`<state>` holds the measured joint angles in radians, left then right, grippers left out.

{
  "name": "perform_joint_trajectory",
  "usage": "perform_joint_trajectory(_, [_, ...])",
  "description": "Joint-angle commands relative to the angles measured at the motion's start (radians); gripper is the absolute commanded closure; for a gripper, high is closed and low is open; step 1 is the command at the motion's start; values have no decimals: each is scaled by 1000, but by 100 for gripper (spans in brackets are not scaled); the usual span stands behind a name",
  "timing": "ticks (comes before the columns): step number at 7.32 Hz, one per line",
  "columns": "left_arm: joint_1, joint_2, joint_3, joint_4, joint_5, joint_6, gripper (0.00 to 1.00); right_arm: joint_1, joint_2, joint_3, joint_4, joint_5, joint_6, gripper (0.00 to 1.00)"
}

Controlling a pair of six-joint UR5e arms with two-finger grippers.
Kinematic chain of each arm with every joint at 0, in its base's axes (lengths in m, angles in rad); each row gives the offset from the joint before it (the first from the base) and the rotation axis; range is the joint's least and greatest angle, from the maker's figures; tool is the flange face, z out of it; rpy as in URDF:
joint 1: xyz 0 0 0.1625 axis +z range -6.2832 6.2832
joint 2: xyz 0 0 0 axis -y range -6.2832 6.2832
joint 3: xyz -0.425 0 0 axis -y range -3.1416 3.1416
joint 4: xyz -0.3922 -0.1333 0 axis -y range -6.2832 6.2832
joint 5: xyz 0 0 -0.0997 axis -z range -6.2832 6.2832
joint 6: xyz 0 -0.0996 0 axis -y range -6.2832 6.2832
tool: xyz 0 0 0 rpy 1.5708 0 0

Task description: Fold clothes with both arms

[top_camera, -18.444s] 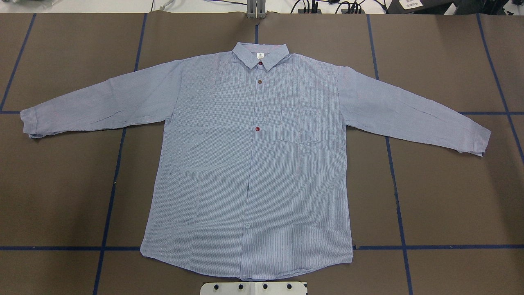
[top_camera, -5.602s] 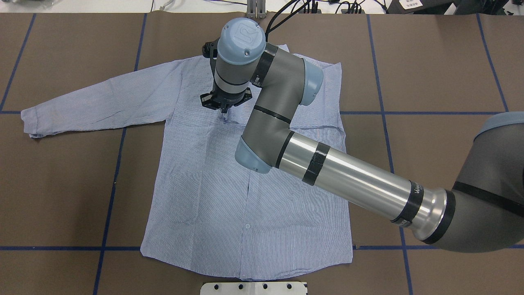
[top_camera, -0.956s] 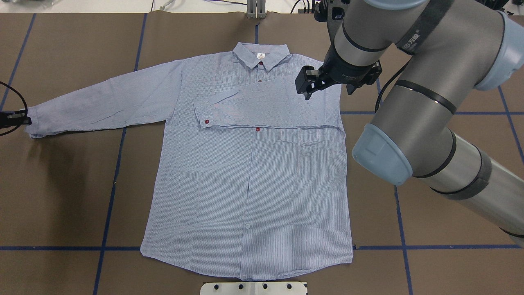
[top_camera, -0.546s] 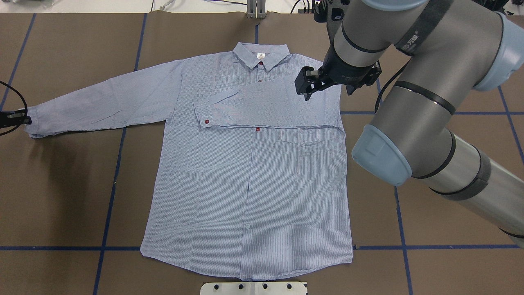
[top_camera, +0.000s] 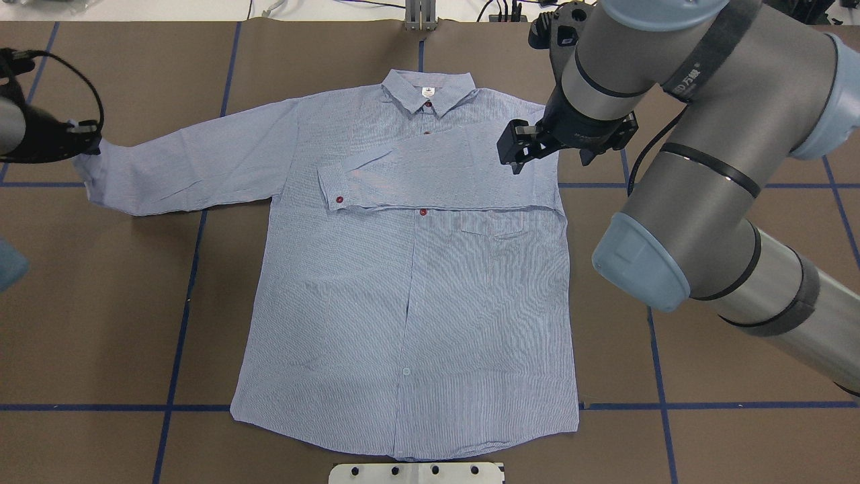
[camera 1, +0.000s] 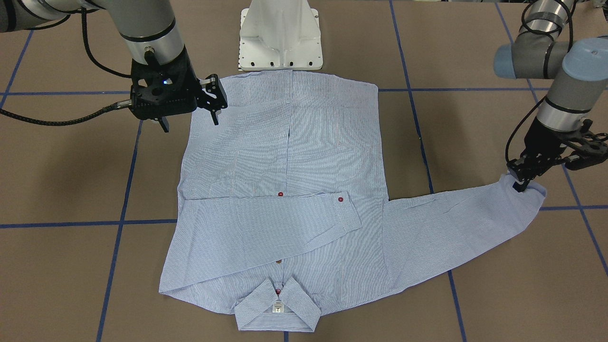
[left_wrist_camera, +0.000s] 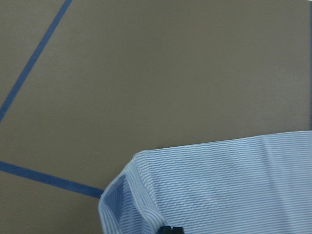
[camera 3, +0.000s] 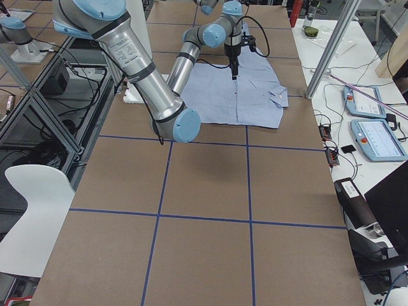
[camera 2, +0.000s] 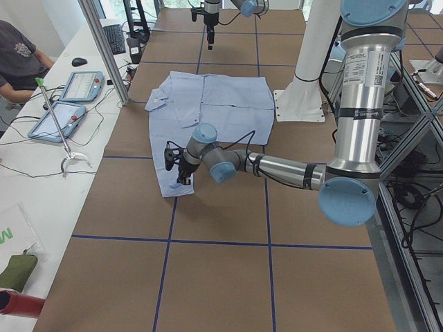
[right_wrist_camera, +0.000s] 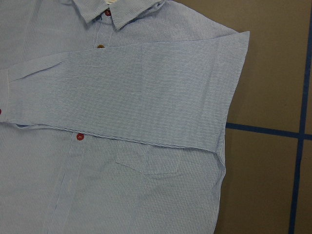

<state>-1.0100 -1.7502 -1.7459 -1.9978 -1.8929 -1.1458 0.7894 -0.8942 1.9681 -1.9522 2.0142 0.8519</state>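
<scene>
Shirt [top_camera: 403, 302], finely striped, lies flat with one sleeve [top_camera: 437, 175] folded across.

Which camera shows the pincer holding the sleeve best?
Front-facing: the left pincer pinches the cuff in plain sight. Overhead crops it; the left side view shows it small; its wrist view, only cuff.

The right arm [top_camera: 685, 215], grey and cylindrical with light-blue joint caps, is stretching from the tabletop's near right corner toward its far edge. Its wrist is pointing down, and the black two-finger right gripper [camera 1: 191, 124] is hovering with its jaws spread wide, gripping nothing. The matching left arm [camera 1: 567, 90] is bending low near the tabletop's left edge. Its black left gripper [camera 1: 520, 183] is pinching one sleeve cuff of the light blue-and-white striped shirt [camera 1: 285, 142] and holding it slightly raised.
</scene>
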Motion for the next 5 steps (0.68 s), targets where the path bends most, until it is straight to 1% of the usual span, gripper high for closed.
perform_joint_trajectory(1, [23,-220,-35,245,-34,-75,100,30,-60,30,-4,18,-2,0])
perform_joint_trajectory(2, [63,-311,-20,330,-31,-110,100,57,-127,66,-1,46,-20,0])
perform_joint_trajectory(3, [79,-387,-17,379,-34,-139,100,103,-164,75,-7,79,-65,0])
perform_joint_trajectory(4, [100,-478,11,405,-38,-207,100,128,-216,90,-5,92,-104,0])
perform_joint_trajectory(5, [119,-588,93,412,-52,-276,100,155,-251,97,-8,103,-179,0])
